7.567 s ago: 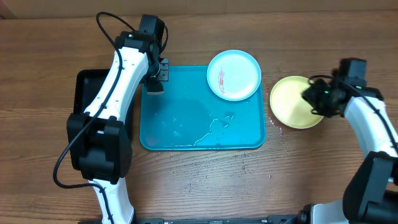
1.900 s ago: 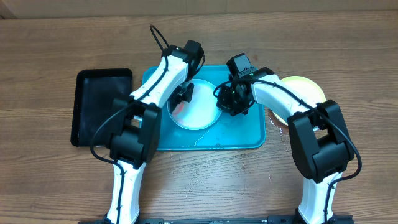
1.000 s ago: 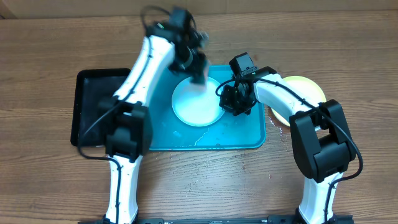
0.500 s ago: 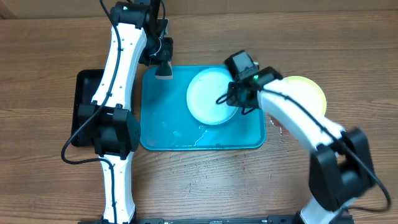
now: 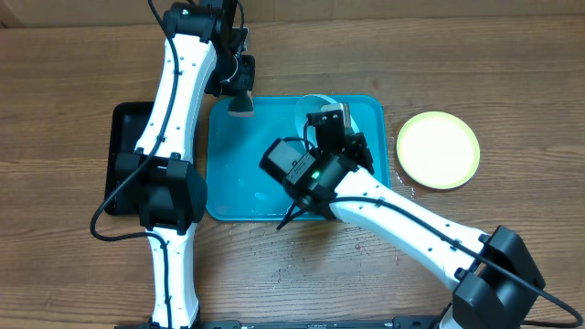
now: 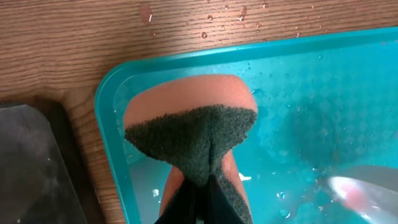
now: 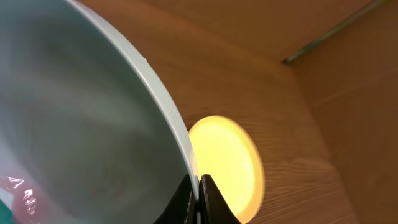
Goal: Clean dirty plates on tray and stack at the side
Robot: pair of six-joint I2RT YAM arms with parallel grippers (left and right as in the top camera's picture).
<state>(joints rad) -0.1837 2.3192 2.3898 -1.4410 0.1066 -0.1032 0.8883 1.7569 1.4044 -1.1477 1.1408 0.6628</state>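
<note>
Steadily now: right gripper [image 7: 199, 186], clamped on the pale plate [image 7: 93, 124], should centre it over the yellow plate [image 5: 438, 150] beside the tray [image 5: 247, 174]; left gripper [image 6: 199, 200] pinches a sponge [image 6: 193, 124].

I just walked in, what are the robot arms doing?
They are cleaning dishes. The left hand pinches an orange sponge over the back corner of the blue tray. The right hand grips a pale plate by its rim, tilted up above the tray. A yellow-green plate lies on the table beside the tray.
</note>
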